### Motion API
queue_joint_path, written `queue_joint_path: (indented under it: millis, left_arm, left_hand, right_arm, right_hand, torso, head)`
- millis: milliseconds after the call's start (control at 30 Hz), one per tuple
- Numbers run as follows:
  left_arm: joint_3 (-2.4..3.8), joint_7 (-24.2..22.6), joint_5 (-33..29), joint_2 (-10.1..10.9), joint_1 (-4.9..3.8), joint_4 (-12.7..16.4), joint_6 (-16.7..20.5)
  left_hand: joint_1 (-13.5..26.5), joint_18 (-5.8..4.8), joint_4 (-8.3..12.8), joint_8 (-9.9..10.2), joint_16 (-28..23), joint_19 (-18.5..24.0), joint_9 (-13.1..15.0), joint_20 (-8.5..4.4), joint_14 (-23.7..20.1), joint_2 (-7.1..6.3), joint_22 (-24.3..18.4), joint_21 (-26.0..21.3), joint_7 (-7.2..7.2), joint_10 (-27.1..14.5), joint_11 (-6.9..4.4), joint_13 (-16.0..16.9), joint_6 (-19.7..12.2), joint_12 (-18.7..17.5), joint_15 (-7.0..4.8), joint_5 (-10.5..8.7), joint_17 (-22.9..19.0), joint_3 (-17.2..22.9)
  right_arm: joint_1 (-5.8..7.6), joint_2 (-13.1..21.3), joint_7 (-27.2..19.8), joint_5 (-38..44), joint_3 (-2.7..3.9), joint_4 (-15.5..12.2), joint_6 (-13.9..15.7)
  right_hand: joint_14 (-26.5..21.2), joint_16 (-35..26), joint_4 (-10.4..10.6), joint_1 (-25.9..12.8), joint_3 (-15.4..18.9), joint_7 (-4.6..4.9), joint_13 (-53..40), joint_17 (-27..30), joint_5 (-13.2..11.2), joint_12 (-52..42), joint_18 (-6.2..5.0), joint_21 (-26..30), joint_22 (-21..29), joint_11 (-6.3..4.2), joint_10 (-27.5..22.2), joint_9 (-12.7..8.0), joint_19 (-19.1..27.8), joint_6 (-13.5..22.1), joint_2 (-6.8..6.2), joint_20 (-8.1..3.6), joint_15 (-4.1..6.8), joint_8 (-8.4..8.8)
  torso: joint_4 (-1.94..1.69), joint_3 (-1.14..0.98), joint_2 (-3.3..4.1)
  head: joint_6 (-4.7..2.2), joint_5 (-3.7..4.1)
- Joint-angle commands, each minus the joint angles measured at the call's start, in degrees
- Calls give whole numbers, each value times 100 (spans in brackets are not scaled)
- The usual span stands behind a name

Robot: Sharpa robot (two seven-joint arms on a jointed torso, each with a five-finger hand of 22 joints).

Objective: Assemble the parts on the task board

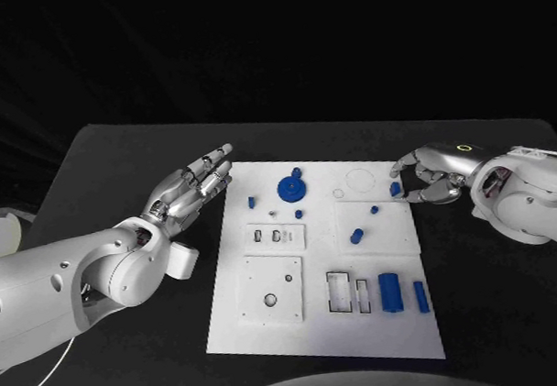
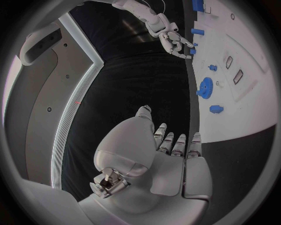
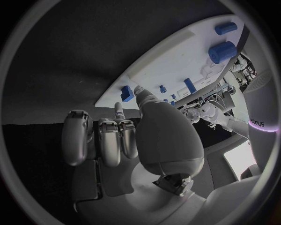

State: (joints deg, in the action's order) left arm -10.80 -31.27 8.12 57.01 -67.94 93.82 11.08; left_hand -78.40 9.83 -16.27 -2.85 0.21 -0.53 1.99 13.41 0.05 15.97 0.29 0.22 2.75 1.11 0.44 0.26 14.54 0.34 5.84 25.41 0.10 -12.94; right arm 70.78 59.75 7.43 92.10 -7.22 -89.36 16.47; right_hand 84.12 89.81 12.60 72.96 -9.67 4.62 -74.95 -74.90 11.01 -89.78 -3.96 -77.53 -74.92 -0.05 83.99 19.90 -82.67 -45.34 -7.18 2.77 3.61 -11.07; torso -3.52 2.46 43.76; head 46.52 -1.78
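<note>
Blue parts [image 1: 390,291] lay scattered across the white task board [image 1: 322,336]. Left hand [image 1: 194,190] hovered released, fingers spread, beside it. Right hand [image 1: 426,179] hovered near a small blue part [image 1: 395,188].

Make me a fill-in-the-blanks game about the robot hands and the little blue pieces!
1. The small parts on the white task board are coloured ____.
2. The blue gear lies nearer the robot's ____ hand.
3. The left hand holds nothing, and its fingers are ____.
4. The right hand reaches over the board's ____ edge, its fingers close to a small blue piece.

Missing words: blue; left; spread apart; right
</note>
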Motion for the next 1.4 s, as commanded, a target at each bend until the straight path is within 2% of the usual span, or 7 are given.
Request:
queue_joint_path:
  millis: [33, 333, 800, 1067, 1200, 1267, 1400]
  left_arm:
    - [1, -24, -9, -13, -1, -2, -146]
    - [0, -4, -9, -14, -1, -10, -171]
    - [-4, 31, -9, -25, -1, -47, -206]
    - [-13, 44, -10, -31, -1, -62, -218]
    - [-15, 50, -10, -32, -1, -64, -222]
    - [-16, 55, -10, -33, -1, -68, -226]
    - [-18, 65, -10, -34, 0, -77, -231]
  left_hand:
    - [-39, 54, 4, -32, -21, -4, 6, 53, -5, 0, 7, 26, 16, 1, 47, 9, 25, 0, 42, 21, -10, 18]
    - [-44, 54, 6, -33, -21, -5, 5, 59, -5, -1, 7, 27, 19, 7, 52, 10, 25, 1, 50, 25, -10, 20]
    - [-48, 54, 8, -33, -21, -7, 5, 64, -5, -1, 8, 28, 21, 12, 57, 12, 20, 2, 56, 27, -10, 22]
    - [-52, 55, 9, -32, -21, -7, 4, 69, -5, -1, 9, 29, 24, 12, 63, 12, 16, 3, 62, 29, -10, 24]
    - [-52, 55, 9, -32, -21, -7, 4, 69, -5, -1, 9, 29, 24, 12, 63, 12, 16, 3, 62, 29, -10, 24]
    - [-52, 55, 9, -32, -21, -7, 4, 69, -5, -1, 9, 29, 24, 12, 63, 12, 16, 3, 62, 29, -10, 24]
    - [-52, 55, 9, -32, -21, -7, 4, 69, -5, -1, 9, 29, 24, 12, 63, 12, 16, 3, 62, 29, -10, 24]
  right_arm:
    - [-10, -12, 56, 29, 0, 18, -90]
    - [-30, -45, 23, 28, 0, 79, -33]
    - [-65, -107, -1, 17, 0, 125, 34]
    - [-73, -134, 14, 10, 0, 145, 48]
    - [-74, -144, 49, -31, 0, 155, 70]
    - [-75, -150, 62, -95, 0, 165, 92]
    - [-75, -162, 49, -166, 0, 179, 156]
  right_hand:
    - [582, 0, -25, 63, -39, 3, -1505, -1494, 67, -22, 42, 38, -680, -37, 601, 14, 42, -42, 7, -19, 22, -58]
    - [581, -5, -108, 187, -71, -6, -1505, -1490, 460, -22, 43, 55, -690, -47, 601, 80, 34, -123, 46, -28, 33, -231]
    - [581, -6, -168, 194, -39, -53, -1505, -1489, 496, -22, 42, 79, -708, -85, 601, 376, 24, -311, 112, -54, 61, -688]
    - [580, -11, -186, 194, -38, -72, -1505, -1486, 533, -22, 40, 92, -712, -102, 601, 498, 22, -381, 151, -66, 74, -864]
    - [578, -19, -205, 215, -92, -87, -1505, -1479, 822, -22, 36, 112, -713, -123, 601, 594, 24, -401, 242, -84, 84, -990]
    - [572, -38, -208, 221, -174, -85, -1505, -1465, 1244, -22, 31, 143, -705, -122, 601, 644, 35, -361, 332, -91, 94, -1040]
    - [566, -60, -243, 243, -251, -97, -1505, -1447, 1471, -22, 29, 162, -705, -127, 601, 701, 39, -355, 373, -92, 99, -1111]
  torso:
    - [-7, 1, 6]
    - [-8, 5, 7]
    - [-8, 2, 3]
    - [-8, 3, 3]
    - [-7, 4, 3]
    - [-8, 3, 2]
    - [-5, 2, 2]
  head:
    - [1, 1]
    - [24, 6]
    - [75, 9]
    - [85, 14]
    - [89, 10]
    - [87, 10]
    - [98, 0]
